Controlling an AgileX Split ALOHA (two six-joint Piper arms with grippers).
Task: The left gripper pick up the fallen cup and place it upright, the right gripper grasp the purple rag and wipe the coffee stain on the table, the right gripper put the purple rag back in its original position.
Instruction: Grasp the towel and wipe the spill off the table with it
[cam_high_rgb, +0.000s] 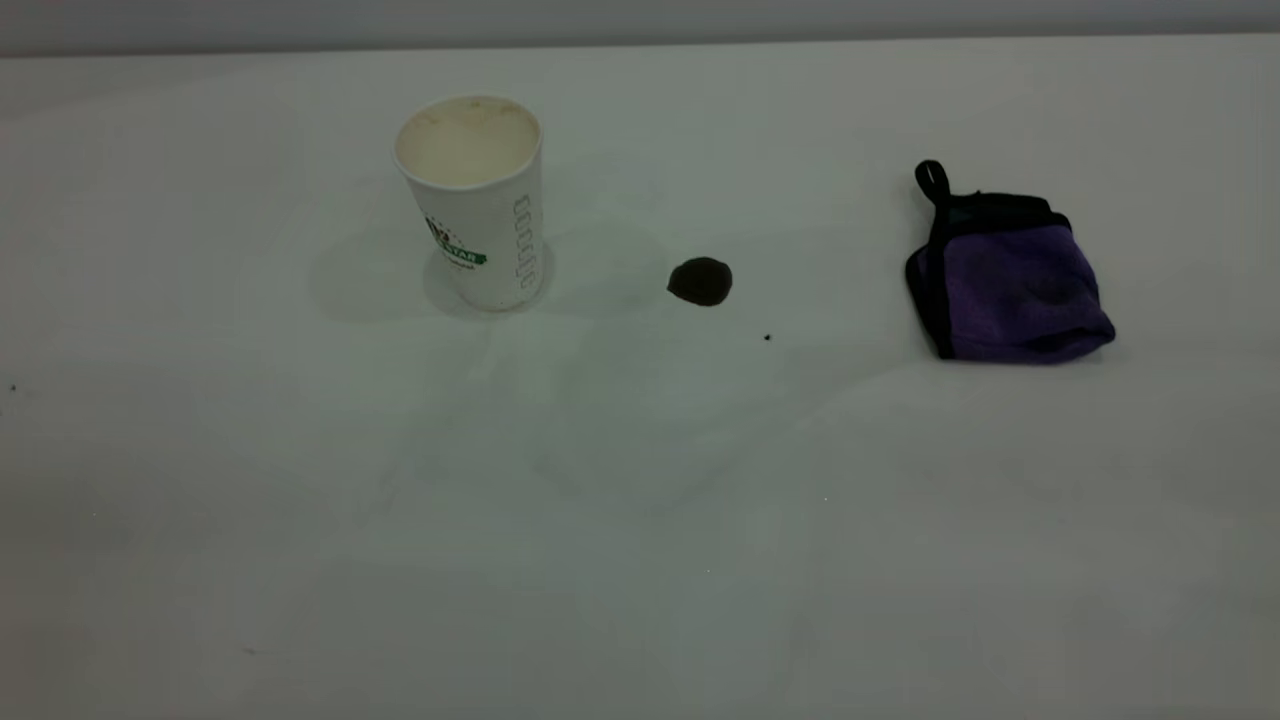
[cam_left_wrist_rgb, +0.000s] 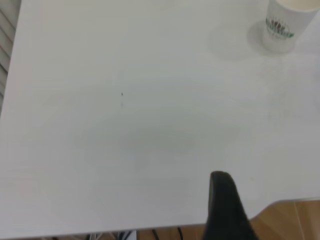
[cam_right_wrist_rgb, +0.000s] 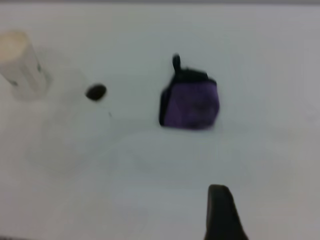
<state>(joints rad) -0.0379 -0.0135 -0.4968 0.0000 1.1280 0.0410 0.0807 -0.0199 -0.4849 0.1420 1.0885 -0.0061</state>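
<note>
On the white surface (cam_high_rgb: 640, 560) the cup (cam_high_rgb: 475, 205) stands upright at the left, mouth up, so the first step looks done. At its 3 o'clock, near but apart, sits the coffee stain (cam_high_rgb: 700, 281), unwiped. Well off at the stain's 3 o'clock lies the purple rag (cam_high_rgb: 1015, 285), folded, loop at its 11 o'clock. The left tool (cam_left_wrist_rgb: 225, 207) shows one dark finger only, far from the cup; the right tool (cam_right_wrist_rgb: 221, 212) likewise, short of the rag. How far either is open I cannot tell; neither has hold of anything. Wiping seems next: the right tool should drop onto the rag and pinch it
</note>
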